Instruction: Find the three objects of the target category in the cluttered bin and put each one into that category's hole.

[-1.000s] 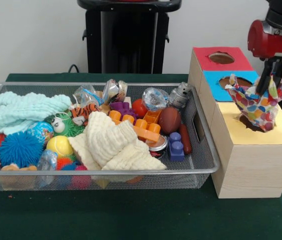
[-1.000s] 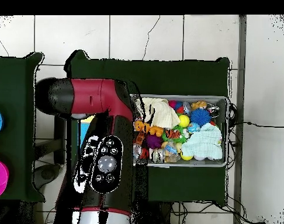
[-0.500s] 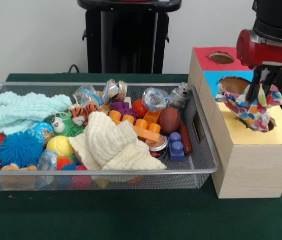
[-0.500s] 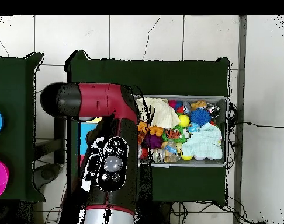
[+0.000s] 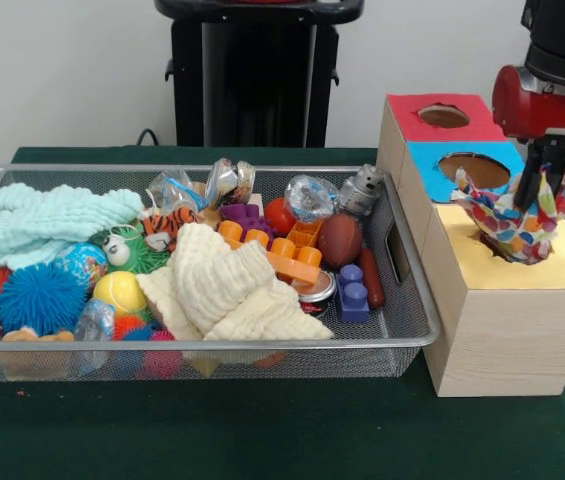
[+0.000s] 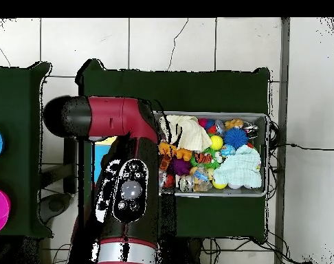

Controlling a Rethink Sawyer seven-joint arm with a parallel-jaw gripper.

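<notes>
In the front view my gripper [image 5: 540, 192] is shut on a multicoloured patchwork cloth [image 5: 515, 222]. The cloth hangs bunched over the hole in the yellow top [image 5: 562, 268] of the wooden sorting box, its lower end down in the hole. Two more cloths lie in the wire bin [image 5: 212, 346]: a cream one [image 5: 227, 290] in the middle and a mint one [image 5: 52, 220] at the left. From overhead, my arm [image 6: 128, 199] hides most of the box and the gripper; the cream cloth [image 6: 190, 130] and the mint cloth [image 6: 240, 170] show in the bin [image 6: 268, 155].
The box also has a blue section with a hole [image 5: 480, 170] and a red section with a hole [image 5: 444, 116]. The bin holds balls, orange blocks [image 5: 277, 250], a toy tiger, a brown football [image 5: 339, 238] and several other toys.
The gripper with the patchwork cloth moved a little left, then came back right, staying over the yellow hole. The arm shifted slightly in the overhead view.
</notes>
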